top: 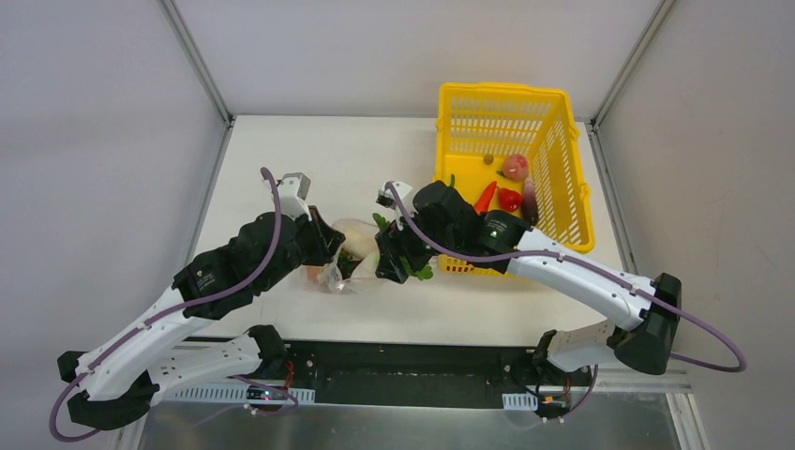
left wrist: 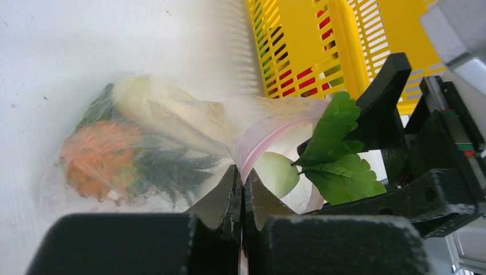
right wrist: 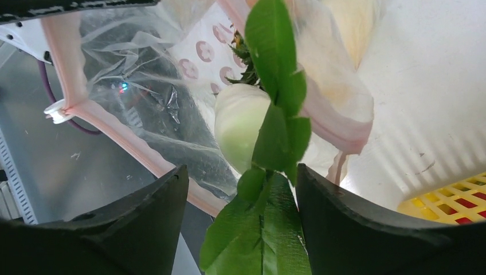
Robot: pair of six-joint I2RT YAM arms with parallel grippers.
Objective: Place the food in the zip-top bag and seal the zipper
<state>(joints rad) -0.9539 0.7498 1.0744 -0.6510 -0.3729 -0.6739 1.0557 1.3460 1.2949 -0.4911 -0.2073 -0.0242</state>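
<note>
- Near middle of table (top: 281, 159): zip-top bag (left wrist: 143, 132) on its side, mouth facing the right arm.
- Deep in bag, at closed end: food pieces (left wrist: 103, 154) packed together.
- At mouth: radish (right wrist: 240, 129) partly inside, leaves (right wrist: 275, 132) out past zipper (left wrist: 269, 140).
- Left of bag: left gripper (left wrist: 242, 177), pinched onto zipper edge.
- Right of bag: right gripper (right wrist: 240, 183), fingers spread either side of leaves.
- Behind and right of right gripper: basket (top: 506, 89) on table, loose pieces (top: 509, 199) inside, toward its near end.
</note>
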